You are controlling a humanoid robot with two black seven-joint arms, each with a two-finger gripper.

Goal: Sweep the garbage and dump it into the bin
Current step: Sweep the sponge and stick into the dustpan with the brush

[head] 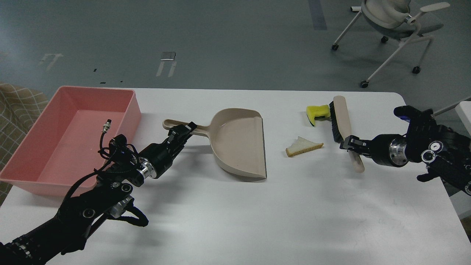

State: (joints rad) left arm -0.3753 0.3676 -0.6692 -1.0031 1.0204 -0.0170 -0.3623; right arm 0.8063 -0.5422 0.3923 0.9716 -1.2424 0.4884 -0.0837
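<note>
My left gripper is shut on the handle of the beige dustpan, whose open mouth faces right on the white table. My right gripper is shut on the handle of a beige brush with black bristles. The bristles touch the yellow sponge, which lies on their left side. The triangular bread slice lies between the dustpan mouth and the brush. The pink bin stands at the table's left end, with nothing in it.
A white wheeled chair stands on the grey floor beyond the table's far right corner. A checked cloth shows at the far left. A loose cable with a metal plug rises from my left arm.
</note>
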